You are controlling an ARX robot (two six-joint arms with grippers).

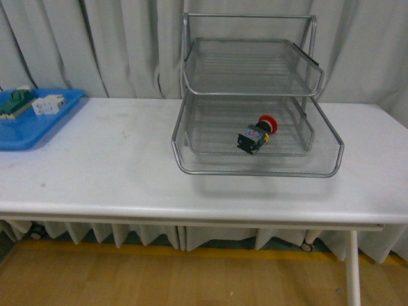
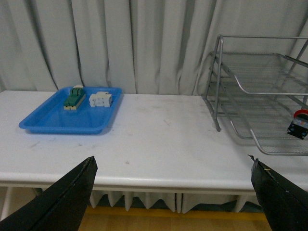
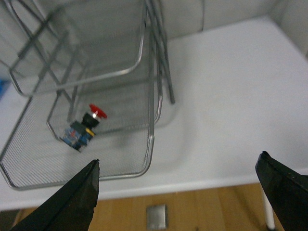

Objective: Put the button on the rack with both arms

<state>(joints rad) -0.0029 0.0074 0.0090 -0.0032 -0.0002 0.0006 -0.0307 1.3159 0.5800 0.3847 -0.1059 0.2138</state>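
- Black, wedge-shaped fingers of the left gripper (image 2: 173,192) frame its wrist view, spread wide with nothing between them.
- Matching dark fingers of the right gripper (image 3: 185,192) likewise stand released and bare.
- Smooth white tabletop (image 1: 115,172) carries a silver two-tier wire-mesh rack (image 1: 255,102) with a tubular frame.
- Small push-button with a red mushroom cap, yellow collar and black-blue body (image 1: 256,135) lies tipped on its side on mesh in the rack's lower part.
- Flat blue plastic tray (image 1: 25,137) holds a green block (image 1: 14,102) and a white block (image 1: 48,104).
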